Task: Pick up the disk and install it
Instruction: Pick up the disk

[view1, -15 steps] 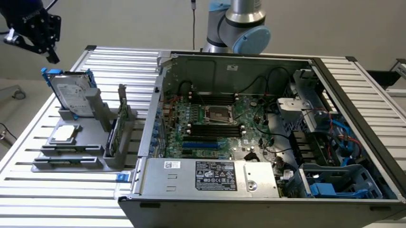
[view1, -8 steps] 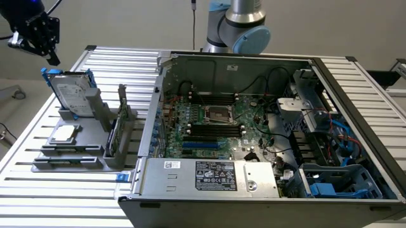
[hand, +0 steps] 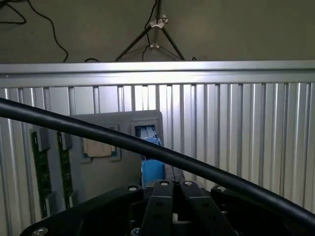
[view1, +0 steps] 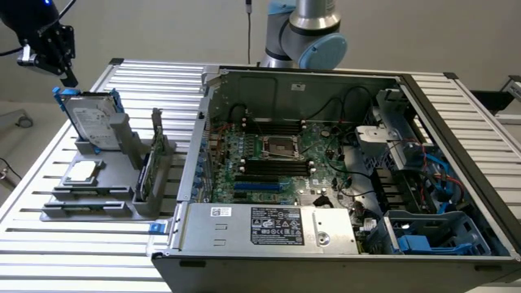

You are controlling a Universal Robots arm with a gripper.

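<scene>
On the slatted aluminium tabletop [view1: 146, 73], we see the disk [view1: 89, 119] upright in a grey holder [view1: 122, 140], left of the open computer case [view1: 285, 91]. Our tool [view1: 72, 79] hovers just above its top edge, fingers pinched together. Descending like this, it would likely strike the blue frame and tip the disk.

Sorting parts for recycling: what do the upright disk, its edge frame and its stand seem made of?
The disk: silver face with dull sheen, likely metal; its white label looks like paper or film. The frame: saturated matte blue, probably moulded plastic. The stand: uniform matte grey, blocky slots, likely plastic, though painted metal is possible.
</scene>
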